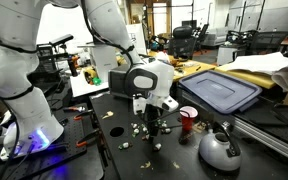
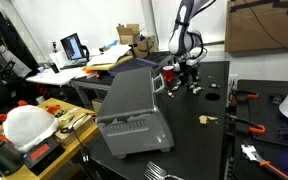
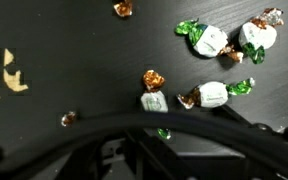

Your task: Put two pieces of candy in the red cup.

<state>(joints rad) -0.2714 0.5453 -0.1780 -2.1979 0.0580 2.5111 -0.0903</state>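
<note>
While tool hovers, candy pcs lie just by it.

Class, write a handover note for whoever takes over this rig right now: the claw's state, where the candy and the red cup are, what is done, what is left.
The claw hangs low over the black table, among the sweets; it is open, but whether it is closing cannot be told.
Several pieces of candy lie loose on the table; one is just ahead of the claw in the wrist view.
The red cup stands upright close by, near the grey kettle.
Done: unclear, as the cup's inside is hidden.
Left: probably both pieces.
</note>
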